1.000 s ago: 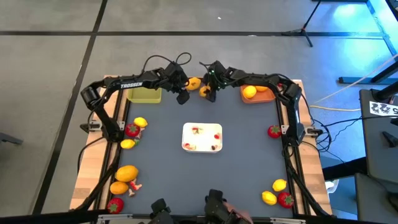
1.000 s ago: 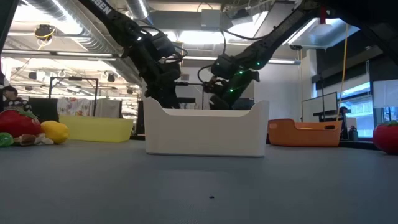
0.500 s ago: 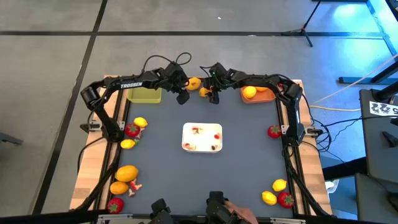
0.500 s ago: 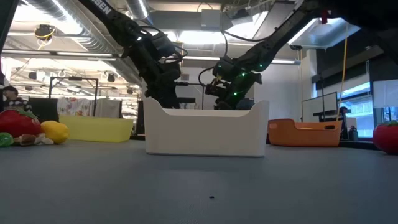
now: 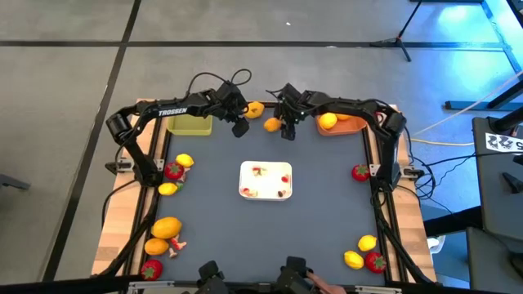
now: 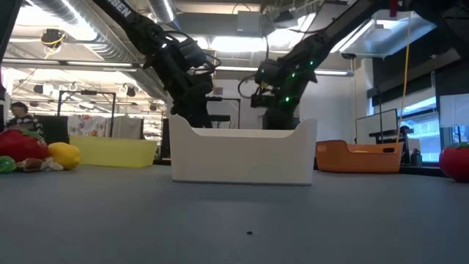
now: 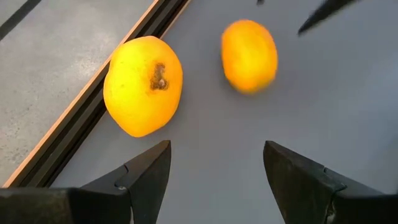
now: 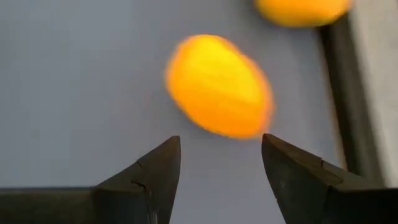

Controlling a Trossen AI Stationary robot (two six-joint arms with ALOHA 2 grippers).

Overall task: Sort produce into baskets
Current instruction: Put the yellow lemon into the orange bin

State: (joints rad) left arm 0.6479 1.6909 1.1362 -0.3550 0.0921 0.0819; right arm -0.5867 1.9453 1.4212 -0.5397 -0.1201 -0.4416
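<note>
While hovering at the far edge of the table, spread wide and empty on both sides: right gripper (image 8: 221, 140) and left gripper (image 7: 216, 149), nothing grasped by either. Just ahead of the right gripper's fingers (image 8: 146, 177), roughly in line with the gap between them but not yet inside it, an orange fruit (image 8: 219, 86) on the dark mat. Beyond it, out past one fingertip, part of a yellow fruit (image 8: 301, 9), cut off by the frame edge. Ahead of the left gripper's fingers (image 7: 298, 180), the same pair: yellow fruit nearer and off toward one fingertip, beside the table's rail; orange fruit farther out, beyond the gap. From above, both fruits between the two grippers, with the yellow-green basket (image 5: 189, 124) on the left gripper's far side and the orange basket (image 5: 339, 126), already holding one yellow piece (image 5: 328, 121) and one orange one, on the right gripper's far side. Judged as the reach step of a pick, most likely by the right gripper on the orange fruit. Calls next for a short advance to bring that fruit between the fingers, then a squeeze, a lift and a carry to a basket; no telling which basket. Hidden in the low view behind the white tray (image 6: 242, 154): both sets of fingertips and both fruits, so no judging height above the mat. Blurred orange fruit in both wrist views. Plenty of produce left near the table's sides and near corners, so probably early in the sort.
</note>
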